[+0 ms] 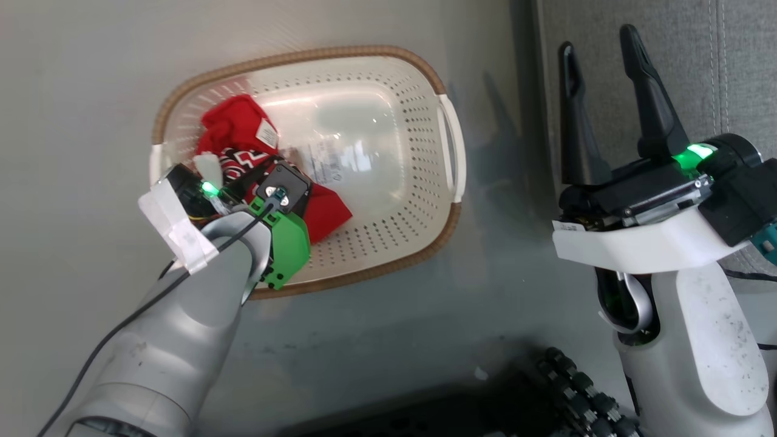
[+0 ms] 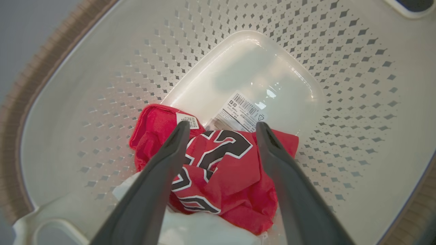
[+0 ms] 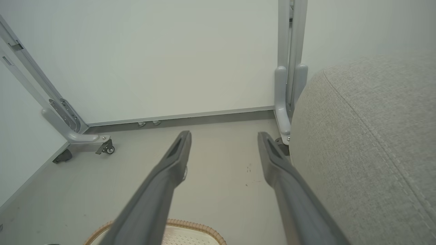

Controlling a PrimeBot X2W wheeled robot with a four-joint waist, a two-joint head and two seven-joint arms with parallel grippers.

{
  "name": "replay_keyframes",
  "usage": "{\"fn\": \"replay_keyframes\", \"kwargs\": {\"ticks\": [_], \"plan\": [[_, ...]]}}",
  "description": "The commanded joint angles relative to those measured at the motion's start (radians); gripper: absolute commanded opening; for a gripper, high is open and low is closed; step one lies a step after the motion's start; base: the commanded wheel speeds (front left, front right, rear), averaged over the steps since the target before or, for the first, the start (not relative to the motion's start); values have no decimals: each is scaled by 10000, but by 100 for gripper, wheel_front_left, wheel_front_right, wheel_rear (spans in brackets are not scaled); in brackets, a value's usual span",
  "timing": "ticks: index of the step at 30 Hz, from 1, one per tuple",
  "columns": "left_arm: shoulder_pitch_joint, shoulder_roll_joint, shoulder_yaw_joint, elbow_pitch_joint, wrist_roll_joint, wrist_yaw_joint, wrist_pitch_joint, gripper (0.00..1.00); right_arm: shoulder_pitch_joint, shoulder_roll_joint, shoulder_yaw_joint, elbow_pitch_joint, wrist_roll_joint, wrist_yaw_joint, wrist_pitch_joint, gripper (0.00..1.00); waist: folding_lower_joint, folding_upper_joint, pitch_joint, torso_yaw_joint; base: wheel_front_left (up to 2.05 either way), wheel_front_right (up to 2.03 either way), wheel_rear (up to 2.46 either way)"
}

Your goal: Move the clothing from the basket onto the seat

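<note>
One basket [image 2: 102, 85]: one red clothing [image 2: 235, 177] heap just ahead of left gripper [image 2: 222, 126], jaws apart. One seat [image 3: 368, 136] beside right gripper [image 3: 223, 135], jaws apart.

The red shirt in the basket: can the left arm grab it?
Probably yes. The left gripper is open over the clothing inside the basket, and nothing lies between them.

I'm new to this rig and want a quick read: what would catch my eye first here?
The bright red clothing bunched at one end of the cream basket stands out first, with the open left gripper reaching in, one finger on each side of it. Off to the right, the right gripper is open and empty beside the grey seat.
</note>
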Motion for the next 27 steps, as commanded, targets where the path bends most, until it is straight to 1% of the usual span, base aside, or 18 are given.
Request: {"fn": "replay_keyframes", "kwargs": {"ticks": [1, 12, 22, 24, 27], "plan": [[-350, 227, -66, 201, -57, -26, 87, 100, -231, 18, 97, 79, 141, -3, -122, 100, -2, 0, 1078, -954, 0, 0, 0], [-1254, 745, -493, 1364, -181, -28, 679, 100, -745, 18, 693, 603, 790, -3, -381, 100, -2, 0, 1804, -1561, 0, 0, 0], [-1676, 1230, -974, 1850, 22, -27, 1838, 100, -925, 17, 977, 529, 1221, -3, -383, 100, -2, 0, 2133, -1934, 0, 0, 0], [-1731, 1345, -1097, 1916, 118, 75, 2151, 100, -925, 15, 1023, 540, 1264, -3, -383, 100, -2, 0, 2177, -1995, 0, 0, 0], [-1772, 1402, -1175, 1975, 107, 74, 2487, 100, -956, 15, 1071, 566, 1314, -3, -384, 100, -2, 0, 2209, -2040, 0, 0, 0]]}}
